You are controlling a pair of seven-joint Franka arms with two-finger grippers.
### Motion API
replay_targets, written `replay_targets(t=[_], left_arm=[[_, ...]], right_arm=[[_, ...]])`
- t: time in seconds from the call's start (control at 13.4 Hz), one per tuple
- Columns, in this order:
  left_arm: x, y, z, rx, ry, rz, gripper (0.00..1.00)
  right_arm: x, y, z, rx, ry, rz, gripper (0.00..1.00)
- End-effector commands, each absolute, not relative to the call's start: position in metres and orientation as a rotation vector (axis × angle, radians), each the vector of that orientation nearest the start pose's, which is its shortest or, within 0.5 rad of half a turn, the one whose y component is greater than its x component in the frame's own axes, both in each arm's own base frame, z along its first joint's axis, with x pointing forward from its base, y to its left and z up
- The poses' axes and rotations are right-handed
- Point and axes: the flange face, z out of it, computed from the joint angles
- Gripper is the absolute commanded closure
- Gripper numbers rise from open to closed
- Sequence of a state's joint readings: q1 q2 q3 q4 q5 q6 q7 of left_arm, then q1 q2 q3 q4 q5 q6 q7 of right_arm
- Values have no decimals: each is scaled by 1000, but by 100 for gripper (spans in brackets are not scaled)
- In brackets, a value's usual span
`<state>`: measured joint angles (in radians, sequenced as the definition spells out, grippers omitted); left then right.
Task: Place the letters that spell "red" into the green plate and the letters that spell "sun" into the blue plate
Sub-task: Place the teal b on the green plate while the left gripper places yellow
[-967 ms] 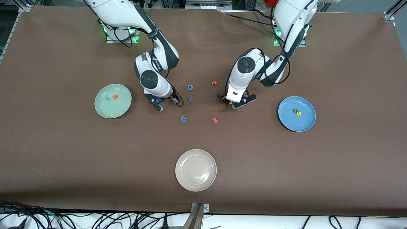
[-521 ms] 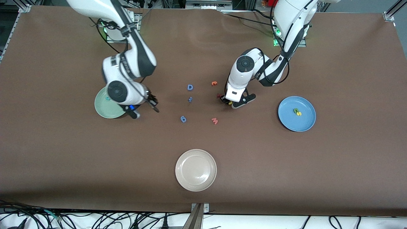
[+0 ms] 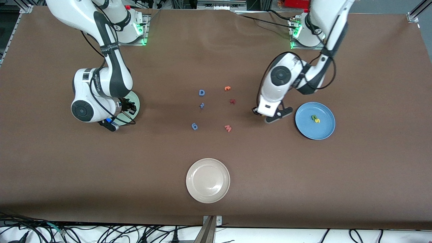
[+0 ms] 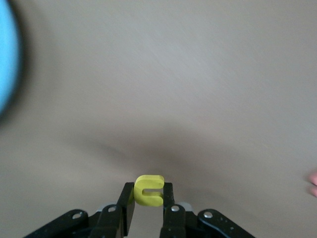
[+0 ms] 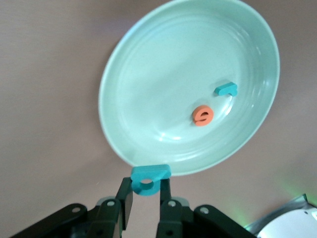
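Observation:
The green plate holds a teal "r" and an orange "e". My right gripper is shut on the teal "d", just over that plate's rim. In the front view the right arm covers most of the green plate, and the right gripper sits at its edge. My left gripper is shut on the yellow "u" and hangs over bare table. In the front view the left gripper is beside the blue plate, which holds the green "n" and yellow "s".
Mid-table lie a blue capital "D", an orange letter, a dark red letter, two small blue letters and a pink "w". A whitish-beige plate sits nearer the front camera.
The right arm swung from mid-table to the green plate, carrying the teal "d". The left gripper lifted the yellow "u" from beside the dark red letter and moved toward the blue plate.

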<state>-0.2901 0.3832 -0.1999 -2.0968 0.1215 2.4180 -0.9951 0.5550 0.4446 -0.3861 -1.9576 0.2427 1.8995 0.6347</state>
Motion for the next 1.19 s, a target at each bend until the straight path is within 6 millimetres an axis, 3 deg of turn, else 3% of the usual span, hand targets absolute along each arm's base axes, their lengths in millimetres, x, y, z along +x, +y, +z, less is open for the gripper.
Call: replay_targets(t=[0.0, 0.22, 0.37, 0.45, 0.52, 0.6, 0.67, 0.74, 0.89, 1.12], left_arm=[[523, -220, 263, -3019, -501, 82, 100], [540, -156, 261, -3036, -356, 148, 100], [548, -122, 256, -3049, -281, 173, 100], [551, -103, 252, -3051, -249, 186, 100], [554, -88, 252, -3051, -222, 190, 100], [557, -75, 251, -3051, -212, 191, 100], [558, -66, 249, -3049, -206, 197, 63], [558, -63, 249, -3050, -194, 198, 1], [560, -57, 257, -3050, -209, 178, 0], [561, -52, 264, -3055, -161, 160, 0]], right_arm=[[528, 106, 206, -3073, 937, 678, 99], [524, 81, 190, -3063, 915, 709, 99], [522, 82, 188, -3034, 936, 722, 96], [522, 82, 186, -3035, 938, 728, 83], [522, 82, 184, -3037, 939, 729, 48], [523, 82, 185, -3032, 947, 723, 21], [526, 85, 192, -3016, 956, 713, 14], [531, 89, 205, -2986, 965, 688, 5], [544, 97, 240, -2956, 955, 673, 1], [580, 97, 311, -2936, 931, 698, 1]])
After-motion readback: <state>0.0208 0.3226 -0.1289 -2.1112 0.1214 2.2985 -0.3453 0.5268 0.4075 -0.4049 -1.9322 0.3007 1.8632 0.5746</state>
